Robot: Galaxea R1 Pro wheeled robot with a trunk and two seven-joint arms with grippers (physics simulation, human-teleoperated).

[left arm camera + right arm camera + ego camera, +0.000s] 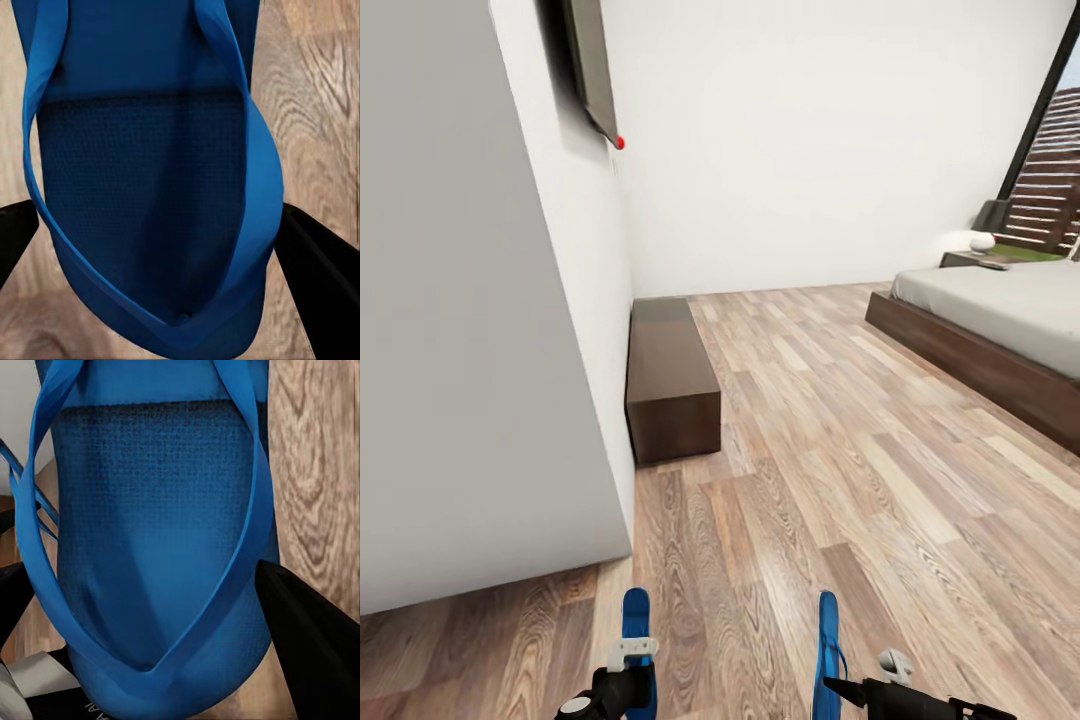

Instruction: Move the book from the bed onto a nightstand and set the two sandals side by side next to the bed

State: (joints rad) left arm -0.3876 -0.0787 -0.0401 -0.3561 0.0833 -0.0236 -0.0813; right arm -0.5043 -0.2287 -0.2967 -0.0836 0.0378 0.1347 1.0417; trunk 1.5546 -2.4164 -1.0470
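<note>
Sandals in both grippers: left gripper (632, 668) clamps one blue sandal (636, 615), right gripper (840, 690) clamps the other sandal (826, 650). Bed (1000, 330) sits far right across the wood floor (830, 480); low dark cabinet (670, 380) against the white wall (480, 350).

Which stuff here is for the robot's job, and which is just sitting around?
For the job: left sandal, right sandal, bed, nightstand.
Just sitting around: low dark bench by the wall, wall-mounted screen, white round thing on the nightstand.
</note>
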